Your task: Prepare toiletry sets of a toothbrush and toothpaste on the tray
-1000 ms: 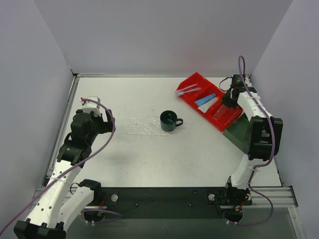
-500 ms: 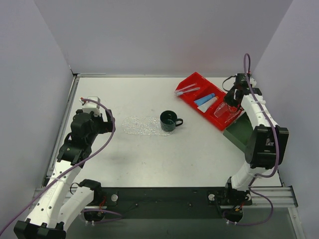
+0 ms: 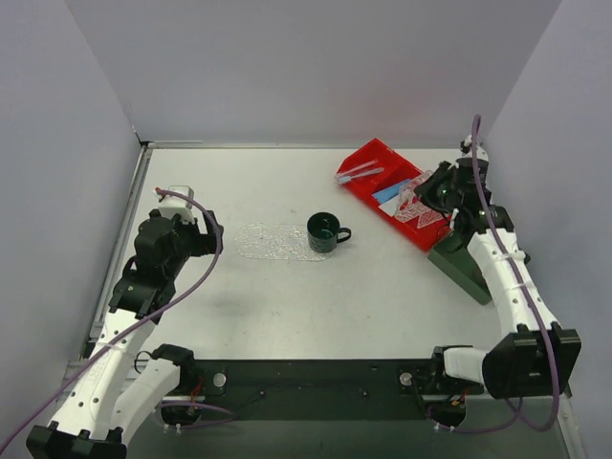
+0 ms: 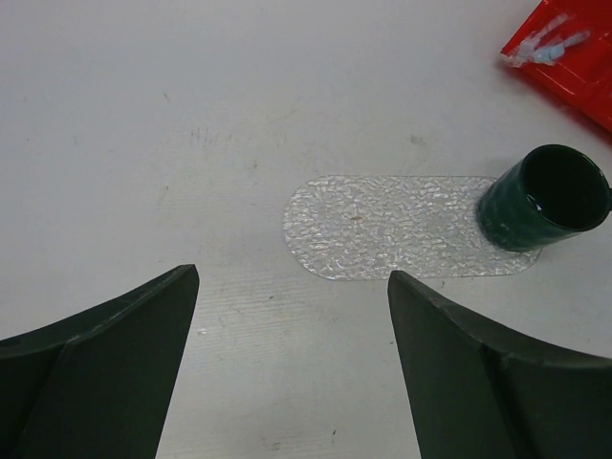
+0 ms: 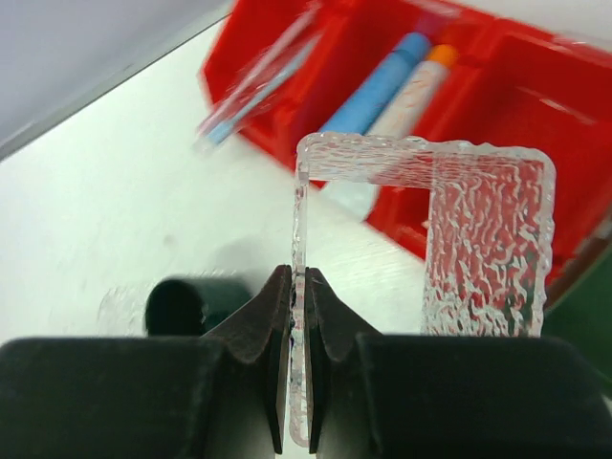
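No set is on the tray (image 4: 382, 225): tubes (image 3: 394, 192) and toothbrushes (image 3: 360, 173) lie in the red bin (image 3: 375, 153), right hand (image 5: 298, 287) pinching a clear textured piece (image 5: 488, 239), left hand (image 4: 292, 277) wide open, empty.

The toothbrushes (image 5: 256, 89) in the red bin (image 5: 330, 53) are blurred.
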Robot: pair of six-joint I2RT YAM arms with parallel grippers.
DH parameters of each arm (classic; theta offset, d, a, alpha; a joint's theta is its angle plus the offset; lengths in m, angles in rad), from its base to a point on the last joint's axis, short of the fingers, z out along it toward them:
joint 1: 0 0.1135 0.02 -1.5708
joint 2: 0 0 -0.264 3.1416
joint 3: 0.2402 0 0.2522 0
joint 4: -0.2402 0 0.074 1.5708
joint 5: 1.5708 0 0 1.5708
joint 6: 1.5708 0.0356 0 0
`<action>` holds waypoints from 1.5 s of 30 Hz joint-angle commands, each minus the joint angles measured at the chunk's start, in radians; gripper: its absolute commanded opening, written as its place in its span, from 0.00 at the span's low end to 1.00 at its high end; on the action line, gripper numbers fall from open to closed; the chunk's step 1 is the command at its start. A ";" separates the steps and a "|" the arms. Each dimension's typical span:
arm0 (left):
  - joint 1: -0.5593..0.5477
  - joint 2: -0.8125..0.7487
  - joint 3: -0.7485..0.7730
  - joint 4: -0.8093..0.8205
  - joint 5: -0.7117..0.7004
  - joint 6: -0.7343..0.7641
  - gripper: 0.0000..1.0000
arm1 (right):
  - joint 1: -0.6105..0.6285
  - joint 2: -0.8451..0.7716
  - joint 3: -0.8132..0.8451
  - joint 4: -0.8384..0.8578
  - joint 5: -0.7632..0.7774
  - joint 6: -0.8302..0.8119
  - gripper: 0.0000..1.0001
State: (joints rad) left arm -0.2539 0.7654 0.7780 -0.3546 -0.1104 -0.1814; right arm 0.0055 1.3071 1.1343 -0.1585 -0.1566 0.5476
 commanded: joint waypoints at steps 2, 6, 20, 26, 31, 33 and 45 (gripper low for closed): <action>-0.004 -0.014 -0.003 0.097 0.110 -0.023 0.90 | 0.158 -0.243 -0.103 0.149 -0.087 -0.117 0.00; -0.019 -0.012 0.015 0.124 0.221 -0.126 0.84 | 0.250 -0.386 -0.209 0.281 -0.161 -0.095 0.00; -0.576 0.077 0.066 0.296 0.028 -0.451 0.80 | 0.711 -0.474 -0.427 0.689 -0.028 -0.069 0.00; -0.660 0.091 0.027 0.316 -0.126 -0.510 0.80 | 0.872 -0.456 -0.442 0.755 0.144 -0.123 0.00; -0.697 0.103 -0.006 0.371 -0.188 -0.547 0.76 | 0.945 -0.434 -0.452 0.810 0.236 -0.147 0.00; -0.705 0.088 -0.020 0.378 -0.212 -0.559 0.74 | 0.958 -0.439 -0.456 0.821 0.261 -0.149 0.00; -0.705 0.071 -0.082 0.465 -0.226 -0.609 0.65 | 0.984 -0.428 -0.467 0.853 0.307 -0.129 0.00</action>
State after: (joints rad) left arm -0.9550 0.8272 0.6792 0.0196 -0.3317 -0.7673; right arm 0.9798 0.8791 0.6628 0.5667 0.1188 0.4175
